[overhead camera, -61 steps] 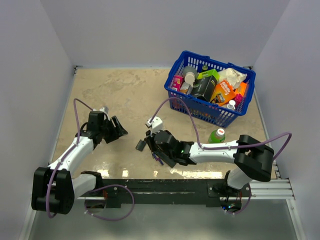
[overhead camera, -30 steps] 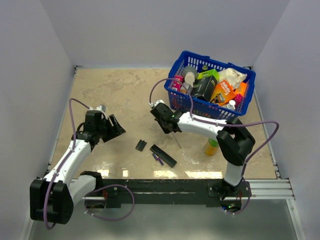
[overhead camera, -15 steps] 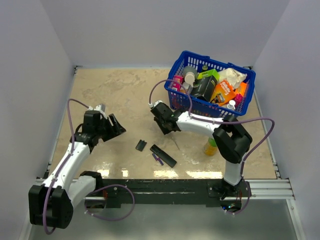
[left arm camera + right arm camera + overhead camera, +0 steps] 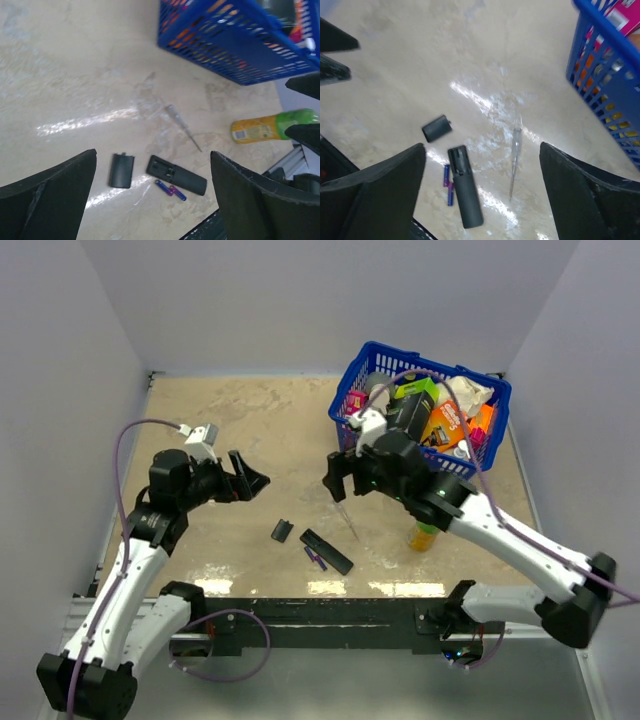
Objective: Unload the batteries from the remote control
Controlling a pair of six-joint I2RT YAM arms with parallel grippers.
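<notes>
Now that my left tool [image 4: 252, 482] and right tool [image 4: 338, 483] have both sprung wide open and risen off the beige worktop [image 4: 220, 410], empty, the two tiny purple cylindrical batteries [image 4: 316, 558] lie loose just beside the slim black remote control [image 4: 328, 551] bar. Unloading looks finished to me.

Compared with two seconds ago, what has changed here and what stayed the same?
The right gripper went from the remote control toward the basket with the grey stick at its tips, then opened and rose, leaving the stick flat on the table. The left gripper opened wider and shifted slightly away from its base. Remote control, cover and batteries did not move.
</notes>
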